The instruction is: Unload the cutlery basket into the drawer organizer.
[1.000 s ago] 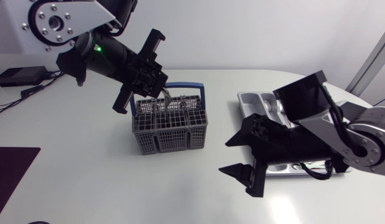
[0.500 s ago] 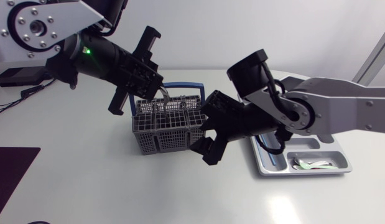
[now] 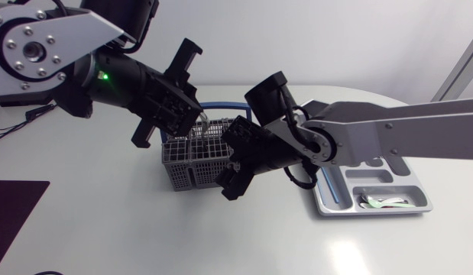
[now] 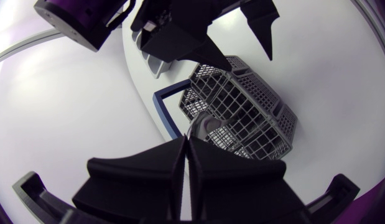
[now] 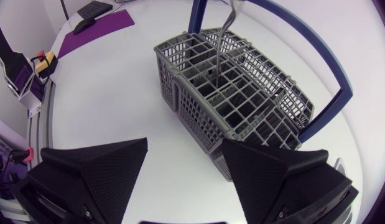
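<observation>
Left gripper (image 4: 186, 144) is hanging right over the grey cutlery basket (image 3: 196, 164), fingers pinched tight on the top of a silver utensil (image 4: 201, 124). The lower end of the utensil is down in one of the compartments. From the right wrist view you can see its shaft standing nearly upright out of the grid. Can't tell if it's a spoon or a fork, since the end is buried in the mesh.

Right gripper (image 5: 185, 142) is spread wide with nothing in it. It's low over the counter (image 3: 106, 214), just off the basket's front corner on the organizer side, with the basket sitting ahead of the fingers rather than between them. Whether a finger actually touches the mesh, I can't tell.

The drawer organizer (image 3: 371, 176) is the silver tray further out on the right arm's side, partly covered by that arm. A pale greenish piece (image 3: 385, 202) lies in its front compartment, and something thin and blue (image 3: 333, 191) is in the long slot next to it.

There's a small green light (image 3: 105, 75) glowing on the left arm's black wrist section.
</observation>
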`<state>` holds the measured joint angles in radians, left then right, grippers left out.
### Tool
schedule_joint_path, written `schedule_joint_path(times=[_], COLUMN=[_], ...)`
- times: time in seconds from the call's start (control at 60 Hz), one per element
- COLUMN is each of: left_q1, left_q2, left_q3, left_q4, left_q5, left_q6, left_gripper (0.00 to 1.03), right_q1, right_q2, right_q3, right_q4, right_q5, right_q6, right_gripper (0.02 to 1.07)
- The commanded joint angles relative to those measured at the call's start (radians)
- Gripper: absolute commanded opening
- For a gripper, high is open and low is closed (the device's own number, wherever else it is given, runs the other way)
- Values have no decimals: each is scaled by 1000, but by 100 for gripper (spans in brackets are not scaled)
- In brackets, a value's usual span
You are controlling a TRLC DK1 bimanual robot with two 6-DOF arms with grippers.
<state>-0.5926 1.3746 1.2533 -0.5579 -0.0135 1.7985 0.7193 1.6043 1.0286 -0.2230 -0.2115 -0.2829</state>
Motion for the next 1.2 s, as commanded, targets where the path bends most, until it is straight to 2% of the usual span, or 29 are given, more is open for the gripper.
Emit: schedule_joint_path(times=[0.0, 0.183, 0.267, 0.417, 0.55, 1.183], left_q1=[-15, -38, -44, -59, -62, -64], left_q2=[-32, -54, -63, -78, -89, -129], left_q3=[-28, -60, -74, -78, -83, -84], left_q4=[15, 50, 62, 65, 65, 67], left_q5=[-8, -31, -39, -48, -49, -57], left_q6=[47, 65, 78, 81, 84, 88], left_gripper=[3, 3, 3, 3, 3, 3], right_q1=[6, -3, -12, -23, -23, -12], right_q2=[13, -10, -18, -23, -23, 68], right_q3=[19, 5, -13, -42, -53, -61], right_q4=[24, 67, 100, 163, 201, 312], right_q5=[4, 4, 3, -3, -5, -6], right_q6=[36, 47, 48, 48, 47, 42], right_gripper=[88, 88, 83, 55, 23, 16])
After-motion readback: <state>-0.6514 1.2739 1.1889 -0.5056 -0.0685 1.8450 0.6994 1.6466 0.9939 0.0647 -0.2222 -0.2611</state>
